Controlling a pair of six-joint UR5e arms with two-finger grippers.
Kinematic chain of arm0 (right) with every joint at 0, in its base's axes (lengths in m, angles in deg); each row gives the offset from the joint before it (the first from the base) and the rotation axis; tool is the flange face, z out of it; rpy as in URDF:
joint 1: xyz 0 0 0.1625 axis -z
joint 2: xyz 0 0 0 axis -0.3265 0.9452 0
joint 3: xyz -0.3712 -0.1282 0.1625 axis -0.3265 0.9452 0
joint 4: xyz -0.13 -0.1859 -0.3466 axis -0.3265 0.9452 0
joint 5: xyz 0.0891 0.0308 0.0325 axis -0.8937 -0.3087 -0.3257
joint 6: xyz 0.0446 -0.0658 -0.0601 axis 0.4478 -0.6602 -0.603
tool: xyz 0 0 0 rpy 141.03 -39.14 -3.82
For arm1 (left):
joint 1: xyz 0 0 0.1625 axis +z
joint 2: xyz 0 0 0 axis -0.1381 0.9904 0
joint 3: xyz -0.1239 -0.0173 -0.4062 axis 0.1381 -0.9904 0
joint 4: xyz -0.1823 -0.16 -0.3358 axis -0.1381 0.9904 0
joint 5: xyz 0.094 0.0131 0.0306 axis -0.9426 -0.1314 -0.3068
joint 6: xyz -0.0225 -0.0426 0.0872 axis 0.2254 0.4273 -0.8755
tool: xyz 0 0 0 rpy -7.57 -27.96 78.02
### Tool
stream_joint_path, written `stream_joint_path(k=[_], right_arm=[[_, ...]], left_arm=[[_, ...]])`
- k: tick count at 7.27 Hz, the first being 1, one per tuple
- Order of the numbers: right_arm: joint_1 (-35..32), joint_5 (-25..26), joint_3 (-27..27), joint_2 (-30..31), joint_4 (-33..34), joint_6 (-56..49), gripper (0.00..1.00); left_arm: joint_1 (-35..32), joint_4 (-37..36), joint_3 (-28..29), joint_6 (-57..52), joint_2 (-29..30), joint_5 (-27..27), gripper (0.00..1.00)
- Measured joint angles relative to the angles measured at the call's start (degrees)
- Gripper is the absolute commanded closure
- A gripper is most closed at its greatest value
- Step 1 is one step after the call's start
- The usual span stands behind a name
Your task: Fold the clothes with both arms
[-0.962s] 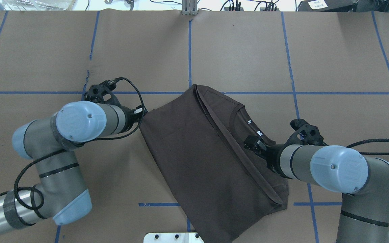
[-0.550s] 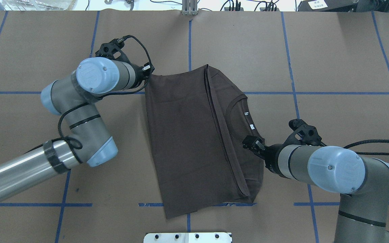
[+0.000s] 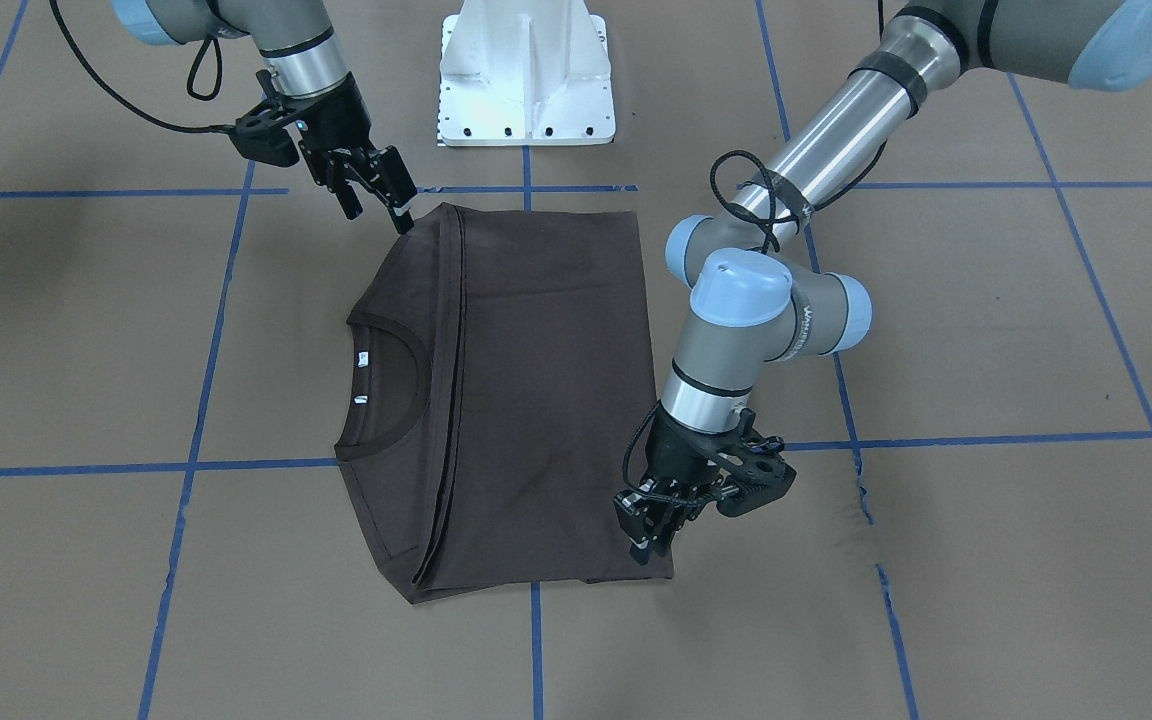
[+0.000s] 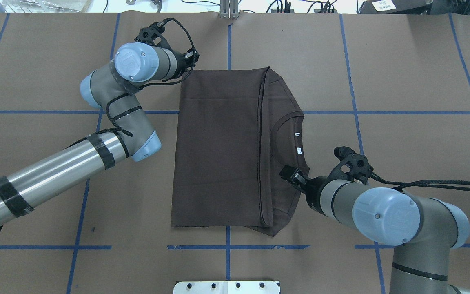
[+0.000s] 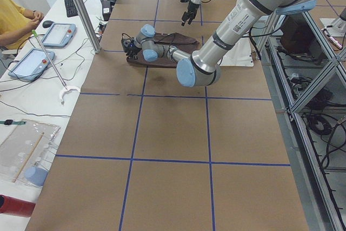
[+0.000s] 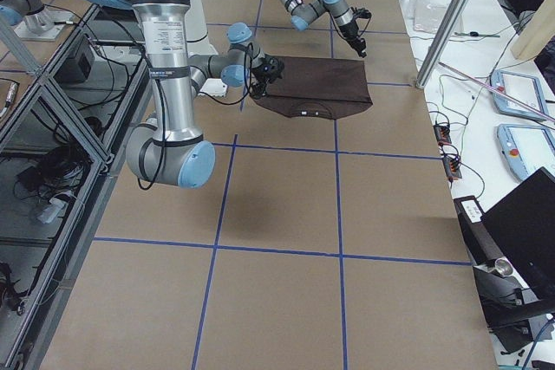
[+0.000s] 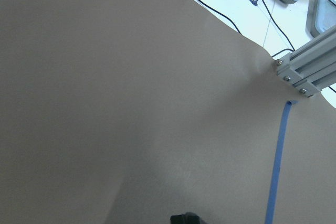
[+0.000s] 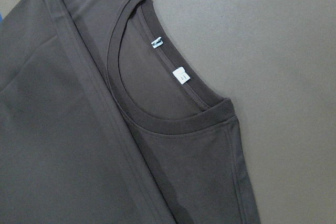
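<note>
tabletop point(image 4: 402, 61): brown paper, blue tape lines point(image 4: 353, 81) gridding it | person point(image 5: 13, 17) in yellow sitting alongside | t-shirt point(image 4: 218, 143): lying folded mid-tabletop, collar pointing robot's right | neck tags point(image 8: 180, 75): white, print unreadable | left hand point(image 3: 648, 535): opening just past the shirt's far corner | right hand point(image 3: 376, 195): fingers spreading apart by the near corner

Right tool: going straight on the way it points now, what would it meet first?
Most likely the t-shirt, at the shoulder beside its collar; the right tool angles down at it, gap unclear.
</note>
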Motion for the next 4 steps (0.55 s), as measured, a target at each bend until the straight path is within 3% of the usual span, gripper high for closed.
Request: stream_joint_path(k=[2, 4], right_arm=[[1.8, 0.9, 3.9, -5.8, 6.4, -8.2, 0.0], [4.4, 1.1, 6.1, -13.0, 16.6, -16.1, 0.0]], left_arm=[[0.4, 0.5, -10.9, 0.2, -8.1, 0.3, 0.58], [2.5, 0.5, -16.3, 1.4, -12.4, 0.4, 0.58]])
